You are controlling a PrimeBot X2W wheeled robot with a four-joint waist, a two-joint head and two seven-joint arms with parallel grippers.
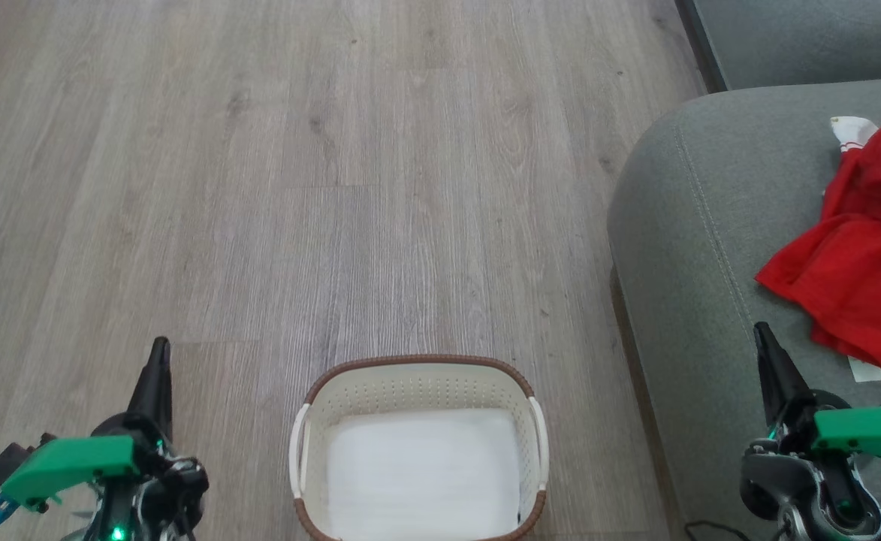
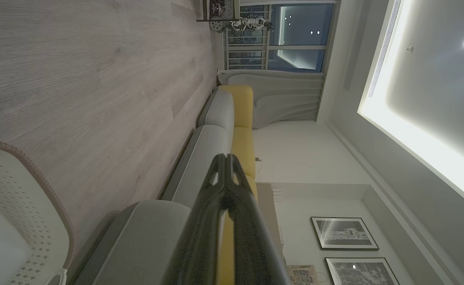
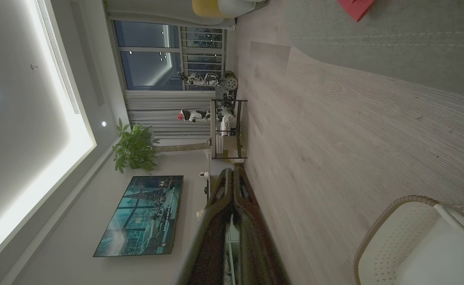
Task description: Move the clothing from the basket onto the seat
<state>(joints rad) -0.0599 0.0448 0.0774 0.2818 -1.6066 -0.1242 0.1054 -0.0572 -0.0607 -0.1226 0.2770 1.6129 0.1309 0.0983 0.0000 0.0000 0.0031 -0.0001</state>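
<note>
Clothing (image 1: 853, 263) sprawls on seat (image 1: 695, 225) right of basket (image 1: 417, 376); left gripper (image 1: 159, 353), right gripper (image 1: 761, 334) flank basket, pointing forward, fingers together, empty.

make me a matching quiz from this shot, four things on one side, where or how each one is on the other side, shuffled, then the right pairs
Column one
1. clothing
2. basket
3. left gripper
4. right gripper

Column two
A. shut, at the lower left of the head view, over the wood floor
B. lying on the grey-green seat
C. shut, at the lower right of the head view, seen over the seat
D. standing on the floor, no garment inside

Pairs: 1-B, 2-D, 3-A, 4-C
</note>
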